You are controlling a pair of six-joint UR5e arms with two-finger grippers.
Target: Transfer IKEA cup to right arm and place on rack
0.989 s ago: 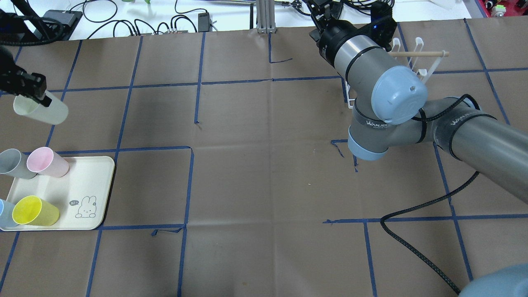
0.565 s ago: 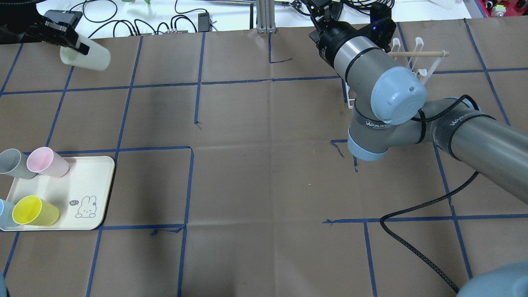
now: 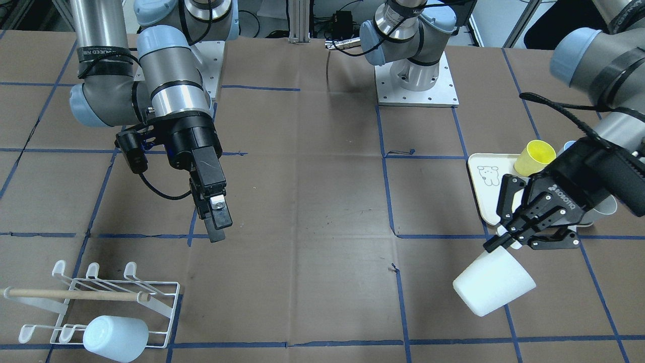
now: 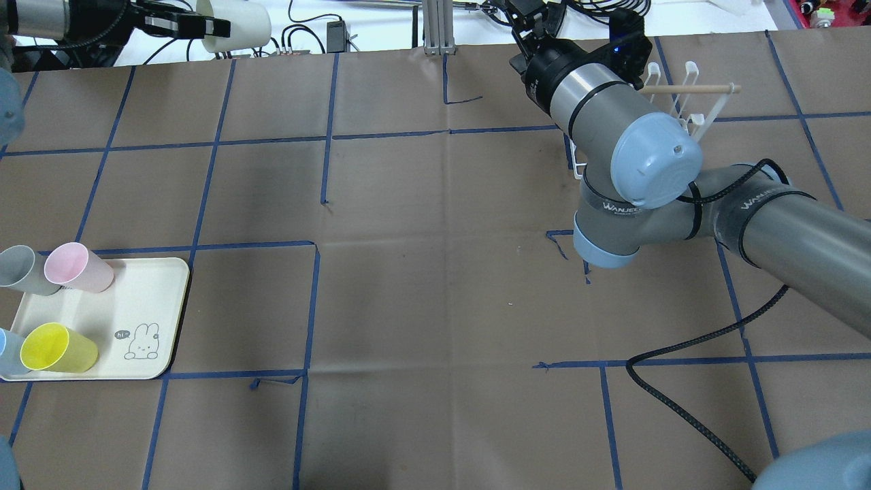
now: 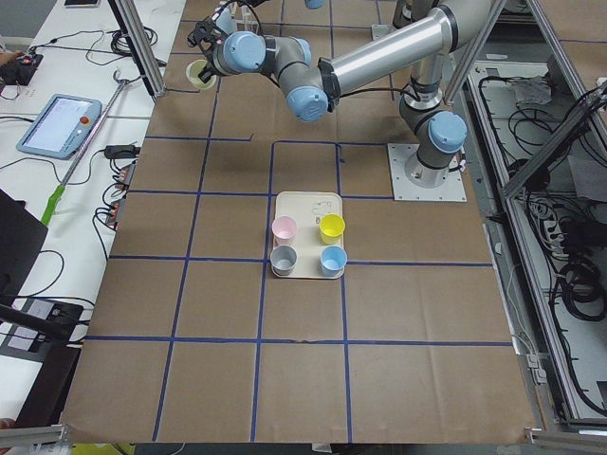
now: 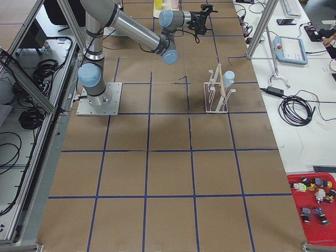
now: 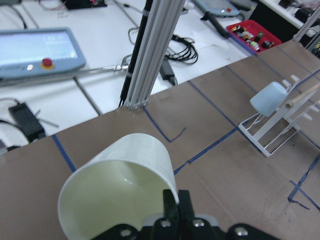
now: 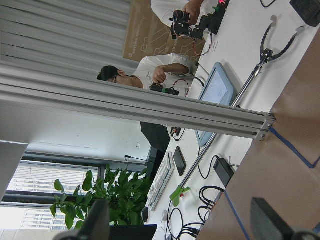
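left gripper (image 3: 504, 245) is pinching the rim of the pale cup (image 3: 494, 290), one finger inside and one outside. the cup is tilted and off the table, well apart from the rack (image 3: 75, 294), towards the other end of the same table edge. right gripper (image 3: 215, 224) is empty, fingers spread wide in its wrist view, hanging over the table a little way from the rack on the robot-base side. a light blue cup (image 3: 116, 337) sits upturned on the rack's prongs, and the tray (image 4: 146, 299) lies far from the rack.
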